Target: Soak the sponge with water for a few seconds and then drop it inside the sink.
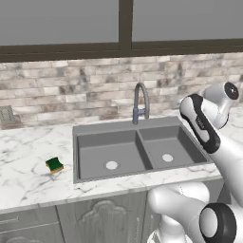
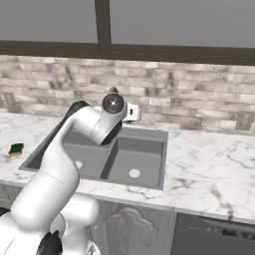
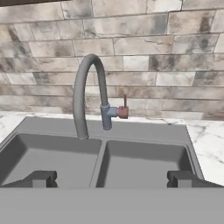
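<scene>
1. The gripper [image 3: 112, 178] is sitting wide open with nothing in it, fingertips [image 3: 41, 178] spread far apart, pointing at the faucet [image 3: 89, 96] over the sink [image 1: 124, 128].
2. The sponge [image 1: 54, 164] is lying green side up on the counter [image 1: 28, 161], left of the sink and well apart from the hand.
3. No water is running that I can see.
4. Guessing the arm is lining up on the handle [image 3: 124, 109] first, so the grab isn't started.
</scene>
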Tool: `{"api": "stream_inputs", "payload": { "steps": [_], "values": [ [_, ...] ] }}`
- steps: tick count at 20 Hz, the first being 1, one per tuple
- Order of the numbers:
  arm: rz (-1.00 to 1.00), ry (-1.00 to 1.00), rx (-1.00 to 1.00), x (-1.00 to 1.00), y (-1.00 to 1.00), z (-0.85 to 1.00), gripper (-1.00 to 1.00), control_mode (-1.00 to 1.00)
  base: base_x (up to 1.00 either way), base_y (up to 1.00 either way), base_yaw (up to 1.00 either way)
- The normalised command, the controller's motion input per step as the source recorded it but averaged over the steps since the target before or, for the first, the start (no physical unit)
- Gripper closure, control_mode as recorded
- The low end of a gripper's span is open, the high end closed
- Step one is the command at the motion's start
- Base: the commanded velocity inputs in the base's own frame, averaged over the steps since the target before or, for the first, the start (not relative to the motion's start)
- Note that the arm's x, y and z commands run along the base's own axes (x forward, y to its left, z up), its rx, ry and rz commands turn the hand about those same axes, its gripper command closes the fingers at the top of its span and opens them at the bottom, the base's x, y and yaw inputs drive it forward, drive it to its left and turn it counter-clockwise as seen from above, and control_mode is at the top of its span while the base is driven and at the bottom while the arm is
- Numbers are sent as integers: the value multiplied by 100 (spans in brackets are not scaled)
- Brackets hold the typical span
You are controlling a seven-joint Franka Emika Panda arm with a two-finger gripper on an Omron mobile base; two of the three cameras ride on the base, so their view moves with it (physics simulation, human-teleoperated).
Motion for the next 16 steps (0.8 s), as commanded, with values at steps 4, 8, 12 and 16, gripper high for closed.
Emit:
{"api": "stream_inputs", "payload": {
  "steps": [4, 8, 12, 16],
  "values": [
    [0, 5, 0, 33, -3, 0, -100, -100, 0, 0, 0],
    [0, 11, 0, 26, 0, 0, -100, -100, 0, 0, 0],
    [0, 6, 0, 18, -1, 0, -100, -100, 0, 0, 0],
    [0, 0, 0, 14, -11, -7, -100, -100, 0, 0, 0]
  ]
}}
